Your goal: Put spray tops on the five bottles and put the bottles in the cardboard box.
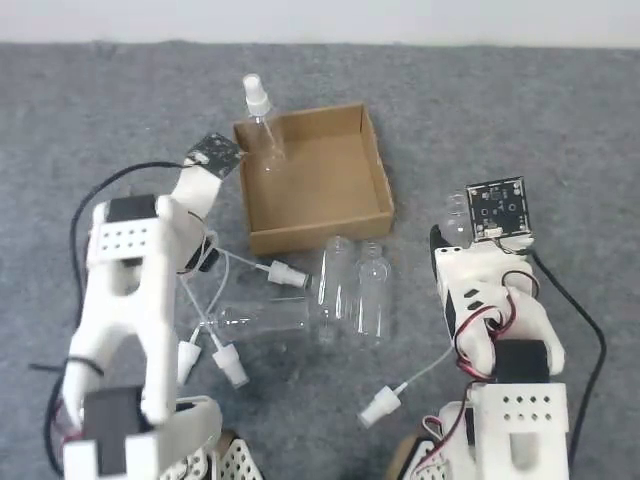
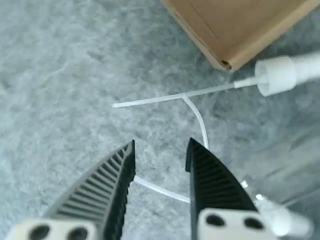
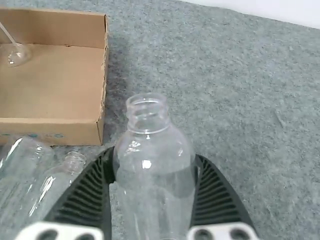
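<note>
While my right pincer (image 3: 154, 157) is clenched around an uncapped bottle (image 3: 151, 180), holding it upright above the grey tabletop (image 1: 520, 110) to the right of the cardboard box (image 1: 320, 230), my left pincer (image 2: 161, 145) hangs released with nothing between its jaws. It hovers over a thin white tube (image 2: 175, 97) that runs from a spray top (image 2: 277, 75) lying by the box's front corner. From above the arm covers that pincer, so I can only say it seems to be near the box's front left corner.

One capped bottle (image 1: 262, 125) stands inside the box at its back left corner. Two open bottles (image 1: 335, 285) lie side by side in front of the box, only the right one's neck toward it, and a third bottle (image 1: 262, 315) lies crosswise just left of them. Two loose spray tops (image 1: 230, 365) rest near my left arm, close together. Another top (image 1: 380, 405) lies farther right, in front of my right arm.
</note>
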